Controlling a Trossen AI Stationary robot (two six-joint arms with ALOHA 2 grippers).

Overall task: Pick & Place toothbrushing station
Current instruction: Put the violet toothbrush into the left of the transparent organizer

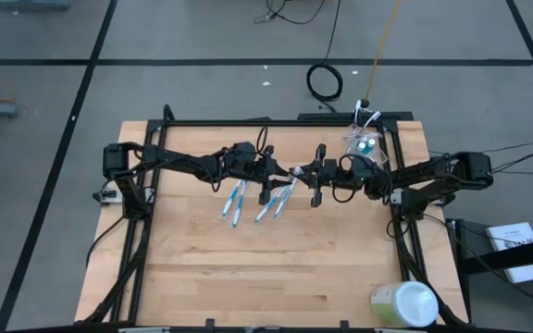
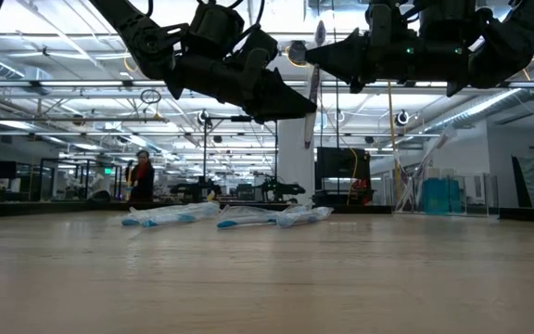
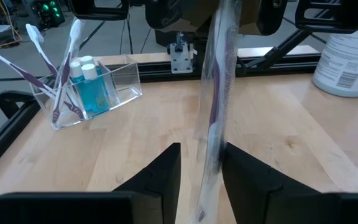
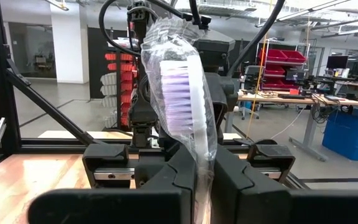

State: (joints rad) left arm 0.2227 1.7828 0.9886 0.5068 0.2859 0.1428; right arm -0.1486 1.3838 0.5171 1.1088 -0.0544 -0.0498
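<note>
A wrapped purple toothbrush (image 4: 182,93) hangs in mid-air at centre frame of the high view, clamped by the right gripper (image 4: 202,163). The left gripper (image 3: 201,163) brackets the same brush, its fingers slightly parted and apparently not touching it: a handover, judged nearly complete. The clear cup (image 3: 98,90), upper right on the desk (image 1: 276,268), already holds several brushes and small bottles. Wrapped toothbrushes (image 1: 257,202) at desk centre remain to be placed.
</note>
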